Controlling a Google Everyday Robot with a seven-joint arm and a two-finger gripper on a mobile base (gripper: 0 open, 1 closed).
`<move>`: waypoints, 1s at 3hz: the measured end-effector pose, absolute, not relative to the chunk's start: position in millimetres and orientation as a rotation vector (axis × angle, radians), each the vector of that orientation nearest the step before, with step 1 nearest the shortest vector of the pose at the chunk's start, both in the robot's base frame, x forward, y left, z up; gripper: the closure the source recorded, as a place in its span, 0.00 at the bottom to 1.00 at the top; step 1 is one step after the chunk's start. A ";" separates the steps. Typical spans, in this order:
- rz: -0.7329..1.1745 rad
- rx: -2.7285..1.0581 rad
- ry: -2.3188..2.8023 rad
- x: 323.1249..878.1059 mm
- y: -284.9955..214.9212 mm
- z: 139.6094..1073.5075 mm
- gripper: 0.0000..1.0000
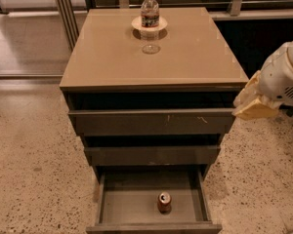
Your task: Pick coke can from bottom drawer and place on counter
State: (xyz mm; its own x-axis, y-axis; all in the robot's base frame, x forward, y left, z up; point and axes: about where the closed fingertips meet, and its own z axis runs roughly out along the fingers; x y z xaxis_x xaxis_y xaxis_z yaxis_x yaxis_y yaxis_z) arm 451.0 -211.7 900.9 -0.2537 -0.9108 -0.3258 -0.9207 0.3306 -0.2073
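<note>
The coke can [164, 202] stands upright in the open bottom drawer [112, 206], near the front and slightly right of the middle. The two upper drawers are pushed in. The glossy tan counter [185, 57] tops the cabinet. My gripper [256, 105], with yellowish tips on a white arm, hangs at the right of the cabinet, level with the top drawer's front. It is well above and to the right of the can and holds nothing that I can see.
A clear water bottle [150, 9] stands in front of a small white plate [136, 23] at the back middle of the counter. A metal rail runs behind the cabinet. Speckled floor [34, 169] lies on both sides.
</note>
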 end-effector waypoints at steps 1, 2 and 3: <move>0.231 -1.562 2.215 458.1 -196.7 807.6 0.89; 0.439 -1.509 2.274 458.9 -181.5 704.6 1.00; 0.438 -1.515 2.275 457.1 -180.6 696.6 1.00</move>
State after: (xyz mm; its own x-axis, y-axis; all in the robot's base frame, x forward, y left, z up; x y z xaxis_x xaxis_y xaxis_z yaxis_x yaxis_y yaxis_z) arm 457.1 -180.6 696.6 -0.3529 -0.8108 -0.4669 -0.9262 0.3735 0.0515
